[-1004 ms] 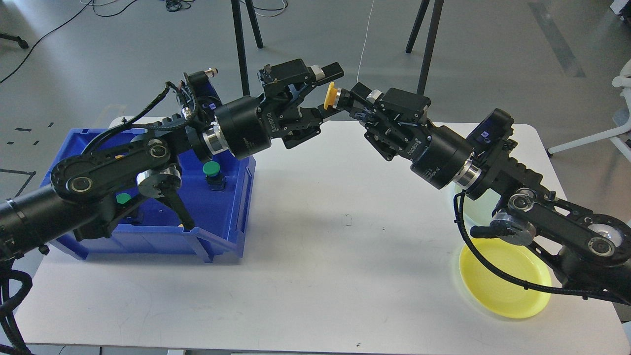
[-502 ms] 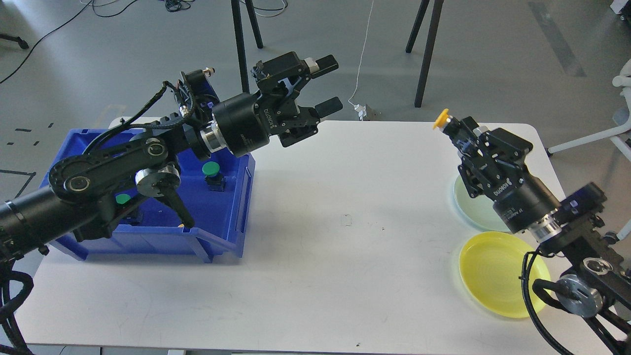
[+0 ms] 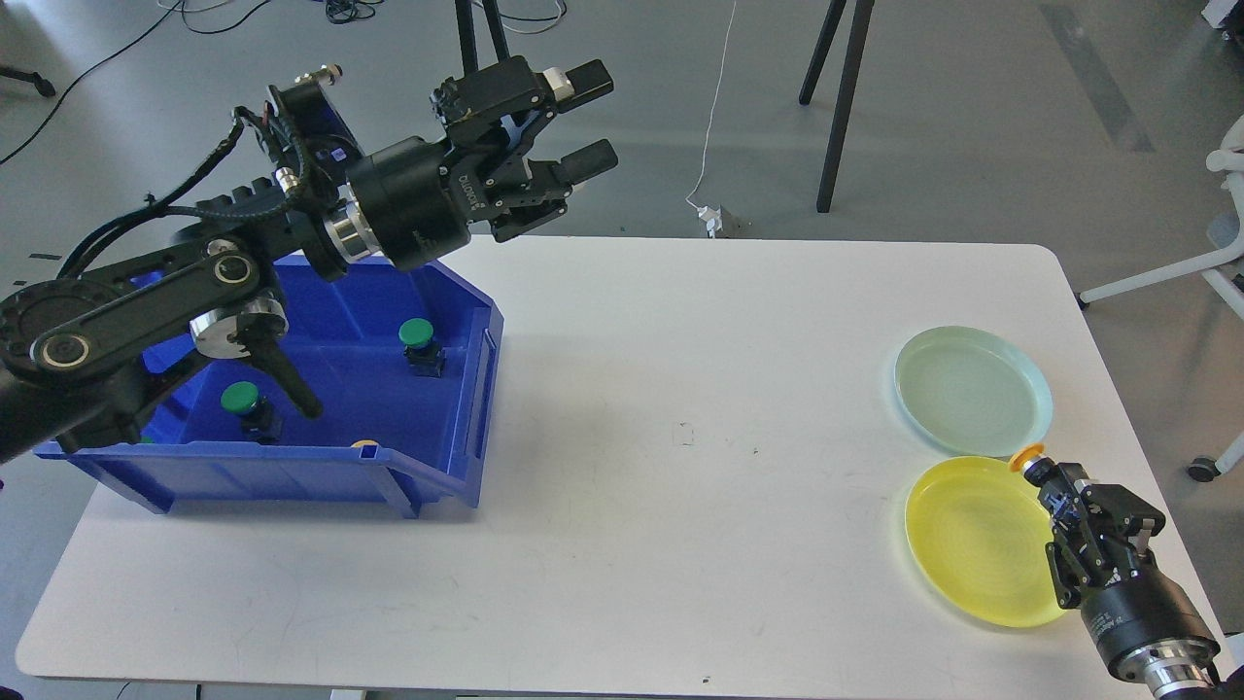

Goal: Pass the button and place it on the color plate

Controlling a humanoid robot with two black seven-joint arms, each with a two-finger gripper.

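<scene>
Now placing the yellow button (image 3: 1026, 460) on the yellow plate (image 3: 977, 544).
Pinched in the right pincer (image 3: 1048, 476), just at the plate's far rim; next, probably lower and let go. Left pincer (image 3: 588, 119) spread wide, high up beyond the blue bin (image 3: 428, 486). White surface (image 3: 680, 437), pale green plate (image 3: 972, 389), grey floor behind.

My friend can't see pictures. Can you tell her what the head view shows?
The right pincer holds a yellow button at the edge of the yellow plate, beside a pale green plate. The left pincer is open beyond a blue bin with green buttons.
</scene>
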